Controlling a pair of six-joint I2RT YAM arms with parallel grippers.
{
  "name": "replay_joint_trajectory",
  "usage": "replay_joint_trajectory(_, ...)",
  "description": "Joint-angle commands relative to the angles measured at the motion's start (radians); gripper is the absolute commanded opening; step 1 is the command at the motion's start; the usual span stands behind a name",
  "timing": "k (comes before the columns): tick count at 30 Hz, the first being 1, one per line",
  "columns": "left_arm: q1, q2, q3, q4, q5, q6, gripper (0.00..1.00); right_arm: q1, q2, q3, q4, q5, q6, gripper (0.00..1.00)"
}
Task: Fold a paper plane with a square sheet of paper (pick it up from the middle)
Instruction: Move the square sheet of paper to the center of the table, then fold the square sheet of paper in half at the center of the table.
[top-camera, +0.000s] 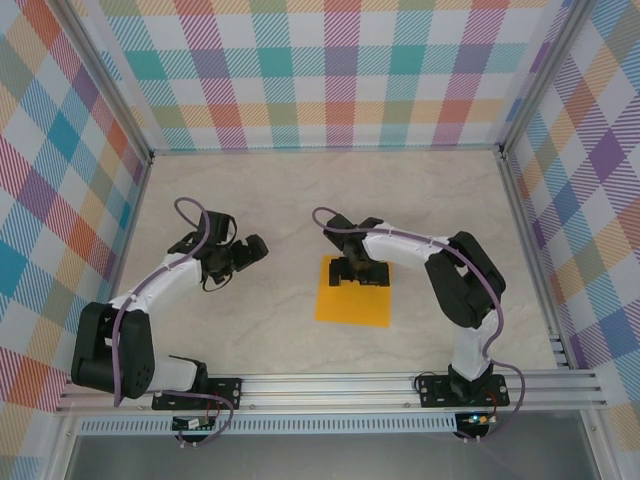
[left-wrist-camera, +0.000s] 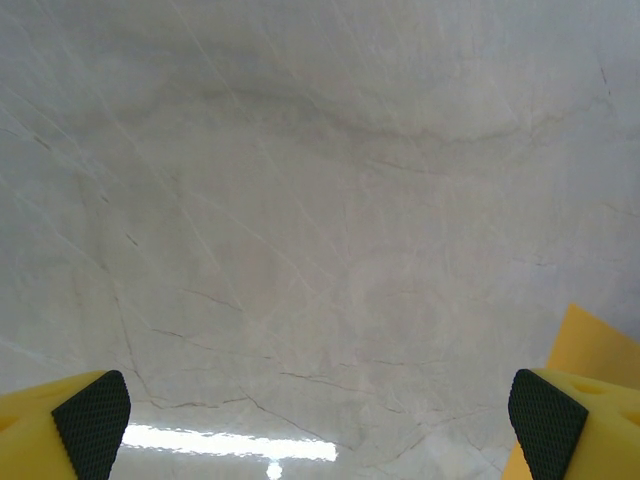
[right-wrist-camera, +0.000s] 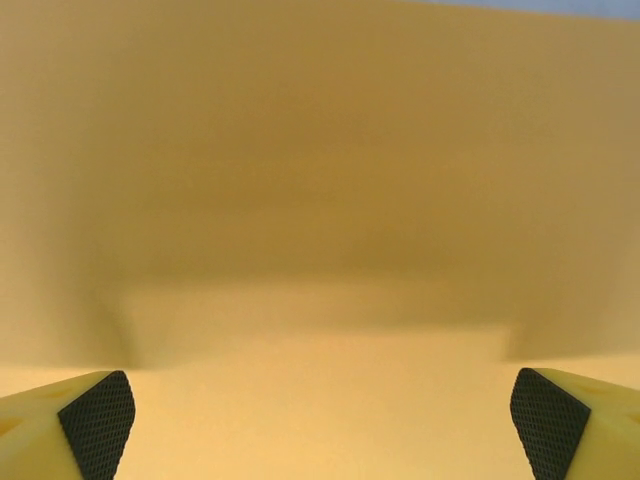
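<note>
Square sheet of paper (top-camera: 353, 303) lies flat on the marble-look table (top-camera: 250, 180), centre of the workspace, no crease that I can see from above. Right gripper (top-camera: 362, 272) sits over the sheet's far half, jaws spread wide, nothing between them. It's roughly centred left-to-right, which fits a mid-sheet pickup, though from above it looks nearer the far edge than dead centre. Left gripper (top-camera: 240, 255) is moving over bare table off to the sheet's left, jaws also wide apart and empty. My guess is it's staying clear so the right arm can take first grab. The top view gives the layout: both arms, sheet between them, the left well apart from the paper. The right wrist view adds closeness: orange paper (right-wrist-camera: 320, 200) right across the frame, with a soft shadow band under the gripper (right-wrist-camera: 320, 420), so it's low over the sheet; contact I can't tell. The left wrist view has its gripper (left-wrist-camera: 320, 420) over table, with a corner of the sheet (left-wrist-camera: 600, 345) at the right edge.
</note>
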Motion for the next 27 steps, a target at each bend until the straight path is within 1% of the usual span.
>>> replay_joint_trajectory(1,-0.034,0.012,-0.019,0.039,-0.014,-0.035,1.0,-0.001,-0.023,0.02,-0.068,-0.051,0.145,1.0)
replay_joint_trajectory(6,-0.07,0.03,-0.02,0.04,-0.035,-0.034,1.0,-0.001,0.033,0.049,-0.053,-0.115,0.187,1.0)
replay_joint_trajectory(10,-0.078,0.042,-0.021,0.039,-0.042,-0.031,1.0,-0.001,0.075,0.099,-0.08,-0.11,0.18,1.0)
replay_joint_trajectory(14,-0.081,0.052,-0.022,0.037,-0.039,-0.024,1.0,-0.001,0.098,0.108,-0.11,-0.092,0.161,1.0)
replay_joint_trajectory(20,-0.082,0.056,-0.023,0.039,-0.033,-0.018,1.0,-0.001,0.098,0.102,-0.133,-0.093,0.113,1.0)
replay_joint_trajectory(25,-0.084,0.059,-0.022,0.039,-0.029,-0.018,1.0,-0.002,0.071,0.09,-0.107,-0.107,0.061,1.0)
replay_joint_trajectory(27,-0.086,0.059,-0.021,0.039,-0.03,-0.018,1.0,-0.004,0.084,0.08,-0.097,-0.121,0.056,1.0)
